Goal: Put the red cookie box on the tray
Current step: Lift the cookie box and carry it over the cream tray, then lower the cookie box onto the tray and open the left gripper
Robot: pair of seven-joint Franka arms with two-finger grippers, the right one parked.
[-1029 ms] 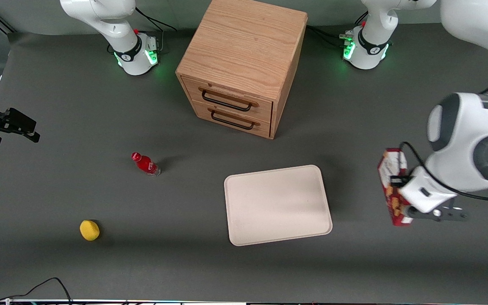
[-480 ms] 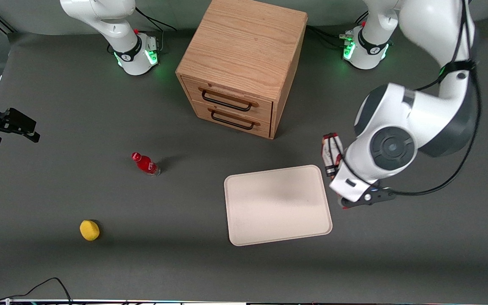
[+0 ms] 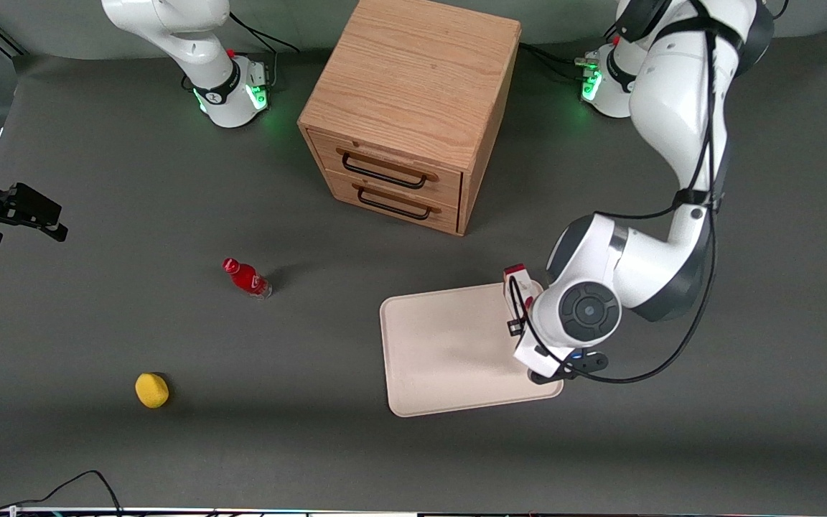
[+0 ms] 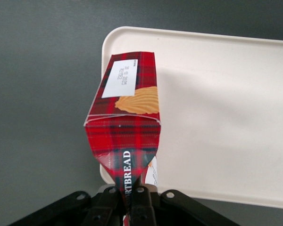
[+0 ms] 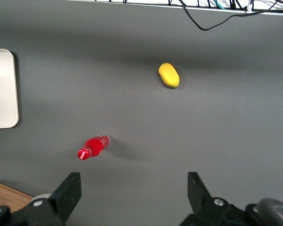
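The red cookie box (image 4: 127, 117), dark-red tartan with a white label and a tan cookie picture, hangs lengthwise from my left gripper (image 4: 129, 200), whose fingers are shut on its crushed end. The box hovers over the edge of the cream-white tray (image 4: 217, 108) at the working arm's end. In the front view only the box's upper end (image 3: 515, 281) shows beside the wrist; the gripper (image 3: 528, 337) itself is hidden under the arm, above the tray (image 3: 449, 352).
A wooden two-drawer cabinet (image 3: 413, 108) stands farther from the front camera than the tray. A small red bottle (image 3: 246, 278) and a yellow object (image 3: 151, 390) lie toward the parked arm's end of the table.
My left arm has swung in from the working arm's end of the table, carrying the box from well outside the tray to above the tray's edge.
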